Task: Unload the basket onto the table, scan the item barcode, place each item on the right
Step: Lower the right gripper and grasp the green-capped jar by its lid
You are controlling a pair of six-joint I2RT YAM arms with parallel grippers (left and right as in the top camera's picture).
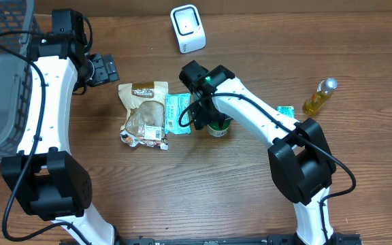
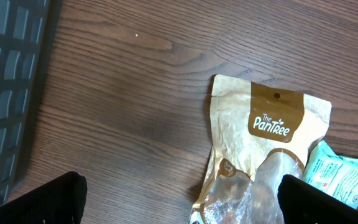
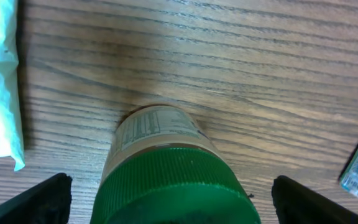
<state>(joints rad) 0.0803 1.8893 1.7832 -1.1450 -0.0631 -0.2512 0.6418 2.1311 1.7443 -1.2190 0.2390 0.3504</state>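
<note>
Green-lidded little jar with a pale printed label (image 3: pixel 179 180) sits dead centre between the right gripper's (image 3: pixel 173 200) two black fingers (image 3: pixel 42 199), and from overhead it is tucked right under that gripper (image 1: pixel 203 116) in the middle of the wooden table (image 1: pixel 182 184). Those jaws are spread wide, a clear strip of wood showing on each side of the lid, so nothing is gripped and nothing touched. The jar stands upright, ribbed cap toward the wrist camera, small print wrapping its shoulder, too fine to read. Just to one side lies a flat teal-and-white packet (image 1: pixel 177 112), beside that a tan foil pouch marked PanTree (image 1: pixel 143 112). A second small teal packet (image 1: pixel 286 111) lies on the far side of the jar. Over on the left, the left gripper (image 1: pixel 104 68) hangs released above bare wood near the pouch's top edge, holding nothing. Well apart at the table's far edge stands the white barcode scanner (image 1: pixel 187 27).
</note>
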